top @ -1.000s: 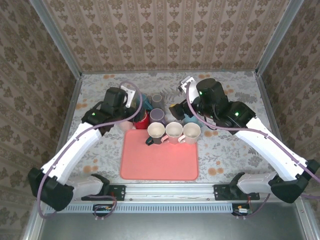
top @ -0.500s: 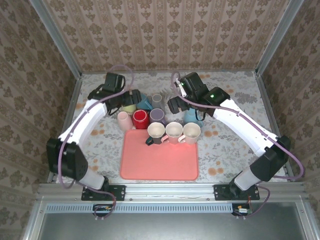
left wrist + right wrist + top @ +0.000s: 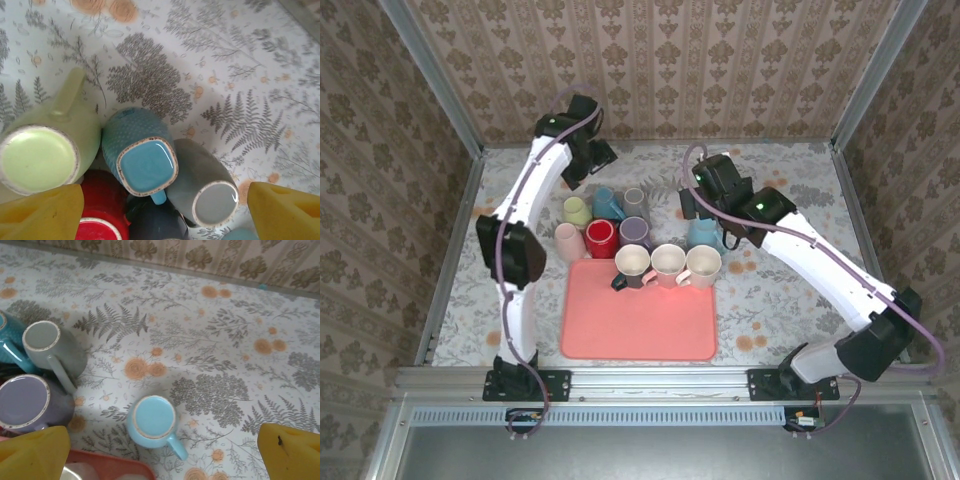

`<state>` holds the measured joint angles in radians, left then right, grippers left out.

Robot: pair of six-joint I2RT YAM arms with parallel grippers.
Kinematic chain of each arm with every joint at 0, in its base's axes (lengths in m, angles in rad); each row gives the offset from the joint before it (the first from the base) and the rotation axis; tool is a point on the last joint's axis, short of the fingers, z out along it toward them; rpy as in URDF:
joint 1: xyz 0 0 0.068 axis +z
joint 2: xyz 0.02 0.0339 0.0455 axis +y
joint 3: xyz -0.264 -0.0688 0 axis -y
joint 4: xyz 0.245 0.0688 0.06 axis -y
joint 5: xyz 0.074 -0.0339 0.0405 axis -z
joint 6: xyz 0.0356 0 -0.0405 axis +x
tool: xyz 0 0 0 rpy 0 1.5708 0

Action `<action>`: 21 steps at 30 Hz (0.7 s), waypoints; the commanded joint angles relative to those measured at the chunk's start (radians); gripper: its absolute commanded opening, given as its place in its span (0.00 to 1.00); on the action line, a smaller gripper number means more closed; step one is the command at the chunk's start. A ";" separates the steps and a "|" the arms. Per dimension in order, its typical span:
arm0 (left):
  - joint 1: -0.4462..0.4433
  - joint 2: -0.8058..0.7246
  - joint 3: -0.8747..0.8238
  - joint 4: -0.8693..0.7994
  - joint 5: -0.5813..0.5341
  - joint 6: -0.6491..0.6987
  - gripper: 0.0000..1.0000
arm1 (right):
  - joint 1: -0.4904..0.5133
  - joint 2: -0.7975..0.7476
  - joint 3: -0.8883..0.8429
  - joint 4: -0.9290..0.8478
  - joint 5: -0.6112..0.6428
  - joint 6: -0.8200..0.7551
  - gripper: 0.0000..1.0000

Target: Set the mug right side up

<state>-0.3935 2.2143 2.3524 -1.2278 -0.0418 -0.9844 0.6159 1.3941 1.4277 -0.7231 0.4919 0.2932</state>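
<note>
Several mugs stand bottom up in a cluster on the flowered table behind the tray: a green mug [image 3: 40, 155], a teal square-based mug [image 3: 147, 165], a grey mug [image 3: 212, 197], and a red mug [image 3: 97, 220]. A light blue mug [image 3: 152, 421] [image 3: 703, 233] stands bottom up by itself, handle toward the lower right. My right gripper [image 3: 161, 450] [image 3: 688, 205] hovers open above it, touching nothing. My left gripper [image 3: 162, 212] [image 3: 592, 162] hangs open high over the cluster, near the back wall.
A pink tray [image 3: 638, 325] lies in front with three upright mugs [image 3: 667, 262] along its far edge. A purple mug [image 3: 22, 402] and a pink mug [image 3: 566, 240] stand in the cluster too. Patterned walls close in the table.
The left arm has swung back from the mug cluster toward the rear wall. The right arm has pulled back and now sits above the light blue mug. Both grippers stay empty.
</note>
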 commanded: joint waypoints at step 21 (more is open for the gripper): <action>-0.018 0.217 0.128 -0.167 0.041 -0.195 0.83 | 0.011 -0.135 -0.119 0.115 0.086 0.000 0.97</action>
<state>-0.4129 2.4065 2.4496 -1.3788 -0.0132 -1.1465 0.6201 1.2915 1.3277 -0.6300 0.5465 0.2947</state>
